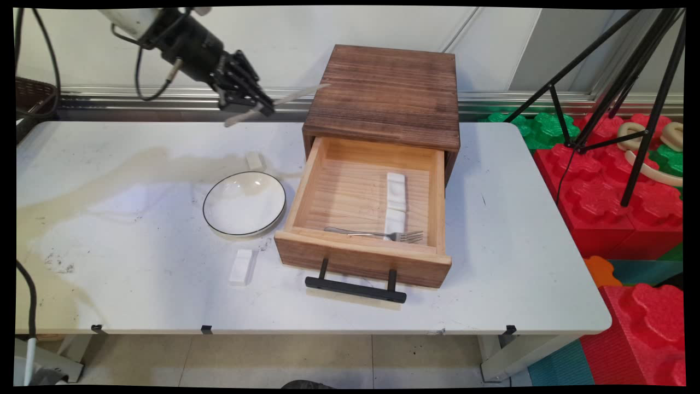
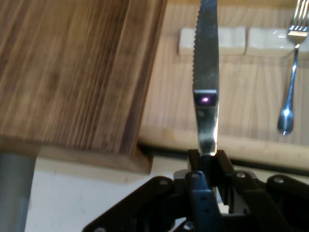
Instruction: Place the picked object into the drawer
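Observation:
High at the upper left, my gripper [image 1: 261,107] is shut on a metal table knife [image 1: 298,94]; its blade points right toward the dark wooden box [image 1: 385,93]. In the hand view the serrated knife [image 2: 206,72] rises from between my fingers [image 2: 207,162], over the box top [image 2: 72,67] and the open drawer [image 2: 241,96]. The pulled-out drawer [image 1: 306,180] holds a fork [image 1: 377,235] and two white rests [image 1: 395,202]; the fork [image 2: 291,72] and rests [image 2: 227,40] also show in the hand view.
A white plate with a dark rim [image 1: 244,203] lies left of the drawer. One small white block [image 1: 241,266] sits in front of the plate, another [image 1: 254,160] behind it. The drawer's black handle [image 1: 355,288] sticks out toward the near edge. A black tripod [image 1: 618,87] and red foam blocks [image 1: 601,197] stand right of the table.

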{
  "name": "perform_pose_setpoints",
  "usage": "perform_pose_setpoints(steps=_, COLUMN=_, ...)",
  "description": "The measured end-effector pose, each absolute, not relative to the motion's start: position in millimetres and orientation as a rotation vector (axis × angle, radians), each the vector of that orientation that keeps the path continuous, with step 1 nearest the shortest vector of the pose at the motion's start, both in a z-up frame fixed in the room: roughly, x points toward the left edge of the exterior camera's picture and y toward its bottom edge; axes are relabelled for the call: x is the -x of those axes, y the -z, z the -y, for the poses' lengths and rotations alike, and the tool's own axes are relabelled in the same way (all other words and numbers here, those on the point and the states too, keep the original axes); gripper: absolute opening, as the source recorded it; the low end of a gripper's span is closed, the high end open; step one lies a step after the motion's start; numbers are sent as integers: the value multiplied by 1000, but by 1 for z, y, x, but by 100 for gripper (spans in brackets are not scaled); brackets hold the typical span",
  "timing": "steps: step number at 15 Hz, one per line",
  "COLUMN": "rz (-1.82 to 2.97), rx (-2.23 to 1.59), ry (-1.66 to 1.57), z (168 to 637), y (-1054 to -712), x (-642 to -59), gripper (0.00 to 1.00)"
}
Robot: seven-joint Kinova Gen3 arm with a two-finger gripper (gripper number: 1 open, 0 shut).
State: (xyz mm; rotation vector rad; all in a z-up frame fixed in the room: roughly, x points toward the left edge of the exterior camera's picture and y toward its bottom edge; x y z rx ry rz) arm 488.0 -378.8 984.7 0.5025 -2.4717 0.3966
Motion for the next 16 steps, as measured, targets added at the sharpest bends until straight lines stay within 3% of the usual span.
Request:
perform_pose_setpoints(steps=9, rz=2443, rx=-423, ry=-369, z=399, y=-971, x=-413, gripper=0)
perform_pose_setpoints(steps=16, rz=2448, rx=-376, ry=-345, z=430, y=-938, x=-357, gripper=0)
